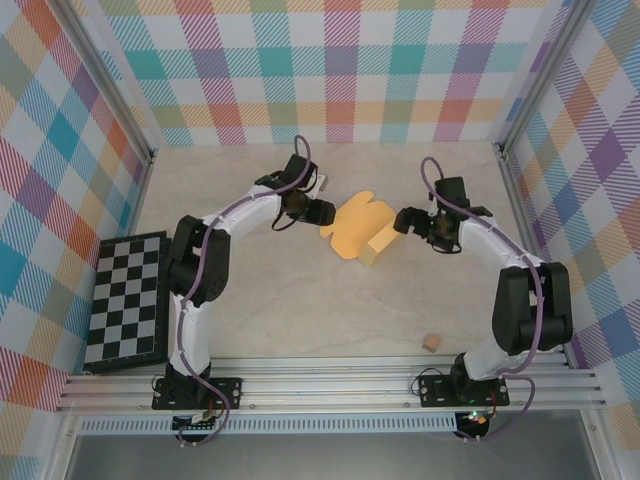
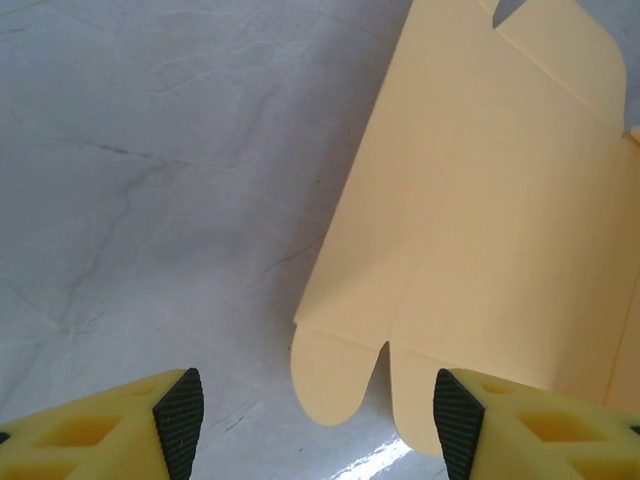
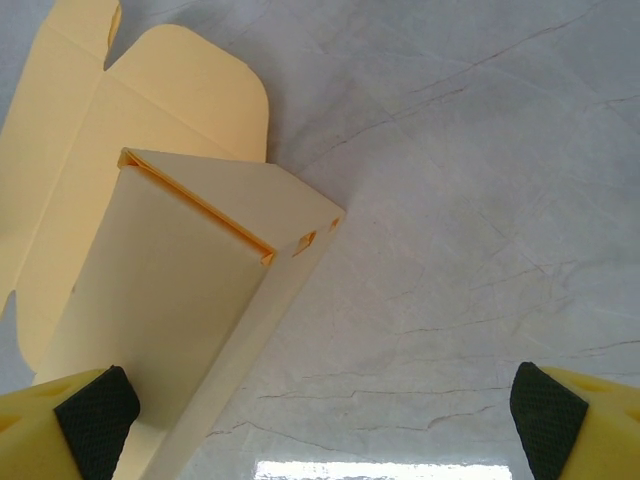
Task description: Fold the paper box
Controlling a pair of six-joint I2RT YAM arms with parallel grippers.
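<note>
**A:** Where is the paper box?

**B:** The yellow-orange thin-cardboard paper box (image 1: 350,225) lies near the middle of the pale marbled surface (image 1: 300,320), between the two arms. Most of it is a flat sheet with scalloped flaps. The side toward the right arm is folded up into a long raised panel.

**A:** And the left gripper?

**B:** The left gripper (image 1: 325,212) sits just beside the sheet's left edge. Its wrist view shows the jaws apart with nothing clamped. A rounded flap of the paper box (image 2: 480,230) lies on the surface between the black pads.

**A:** The right one?

**B:** The right gripper (image 1: 403,222) is at the folded side, jaws spread wide and holding nothing. In its wrist view the raised panel of the paper box (image 3: 170,280) runs up from one pad. I cannot tell whether pad and card touch. The other pad is over bare surface.

**A:** Anything else there?

**B:** A black-and-white checkerboard (image 1: 125,300) lies at the left edge. A small tan cube (image 1: 431,343) sits near the right arm's base, well apart from the box.
</note>
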